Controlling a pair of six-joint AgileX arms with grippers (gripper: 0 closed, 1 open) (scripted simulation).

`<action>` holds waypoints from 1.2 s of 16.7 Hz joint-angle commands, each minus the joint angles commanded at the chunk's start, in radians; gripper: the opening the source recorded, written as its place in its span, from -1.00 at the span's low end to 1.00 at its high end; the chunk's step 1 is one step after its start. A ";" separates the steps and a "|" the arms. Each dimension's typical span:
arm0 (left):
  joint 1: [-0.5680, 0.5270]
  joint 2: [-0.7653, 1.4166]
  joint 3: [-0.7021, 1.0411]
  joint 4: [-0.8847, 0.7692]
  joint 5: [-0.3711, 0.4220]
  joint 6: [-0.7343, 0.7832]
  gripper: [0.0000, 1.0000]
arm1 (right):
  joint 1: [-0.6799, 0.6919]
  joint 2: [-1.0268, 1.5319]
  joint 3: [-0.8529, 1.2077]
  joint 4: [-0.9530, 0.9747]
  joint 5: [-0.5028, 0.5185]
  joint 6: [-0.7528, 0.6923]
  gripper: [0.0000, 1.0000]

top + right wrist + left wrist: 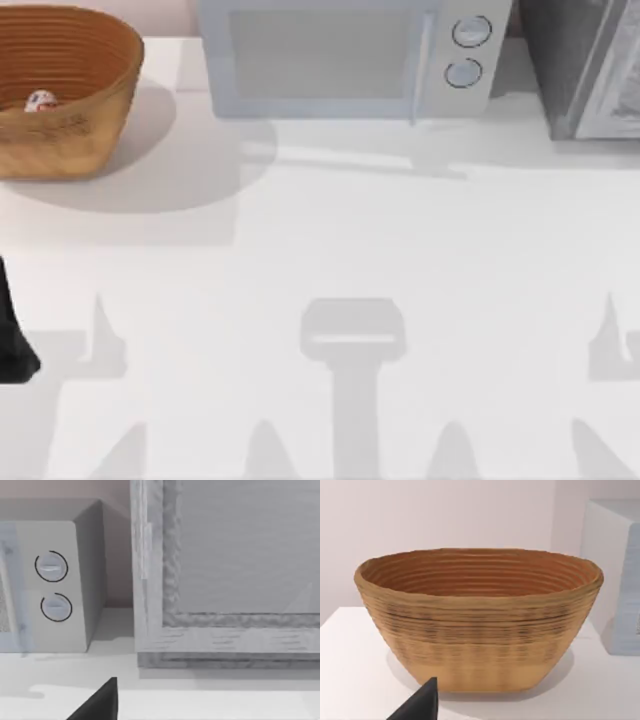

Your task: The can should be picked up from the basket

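A: Can (40, 101), small silver-white cylinder with red label, sits inside the round orange-brown wicker basket (95, 120) at the white desk's (330, 240) back-left corner.
B: Left arm (12, 335) is low at the left edge, facing the basket; can't tell its claw's state.

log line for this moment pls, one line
stage: pre-grasp | can: in basket, top view's far left | left arm: left edge, facing basket | right arm: facing large grey box
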 joint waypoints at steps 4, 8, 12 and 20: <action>-0.001 0.025 0.021 -0.012 0.003 -0.001 1.00 | 0.000 0.000 0.000 0.000 0.000 0.000 1.00; -0.003 0.200 0.175 -0.091 0.014 -0.006 1.00 | 0.000 0.000 0.000 0.000 0.000 0.000 1.00; 0.006 0.542 0.483 -0.222 0.024 -0.013 1.00 | 0.000 0.000 0.000 0.000 0.000 0.000 1.00; 0.032 1.390 1.266 -0.578 0.049 -0.025 1.00 | 0.000 0.000 0.000 0.000 0.000 0.000 1.00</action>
